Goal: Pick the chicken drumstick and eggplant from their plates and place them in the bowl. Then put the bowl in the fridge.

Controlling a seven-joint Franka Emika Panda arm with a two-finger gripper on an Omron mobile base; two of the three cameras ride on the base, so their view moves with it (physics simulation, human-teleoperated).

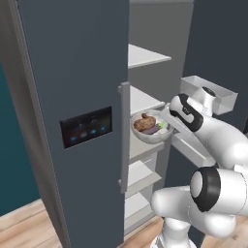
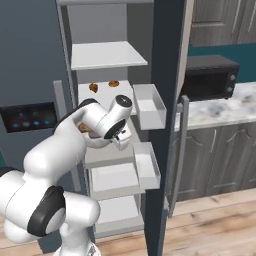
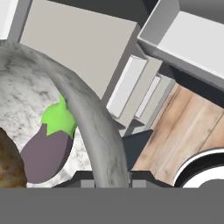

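Observation:
The pale speckled bowl (image 1: 151, 138) hangs in front of the open fridge (image 1: 72, 87), level with a middle white shelf (image 1: 143, 99). In it lie the golden-brown chicken drumstick (image 1: 144, 123) and the purple eggplant (image 1: 154, 130). My gripper (image 1: 167, 127) is shut on the bowl's right rim. In the hand view the rim (image 3: 94, 127) runs down between the dark fingertips (image 3: 83, 179), with the eggplant (image 3: 46, 151) and an edge of the drumstick (image 3: 8, 164) inside. From the right base view my arm covers most of the bowl (image 2: 95, 143). The plates are out of view.
The fridge's right door (image 2: 165, 125) stands open with white door bins (image 2: 148, 106) close to my hand. Two small brown items (image 2: 93, 87) lie on an upper shelf. A black oven (image 2: 207, 77) sits on the marble counter (image 2: 227, 107) beyond the door. Below is a wooden floor (image 2: 210, 225).

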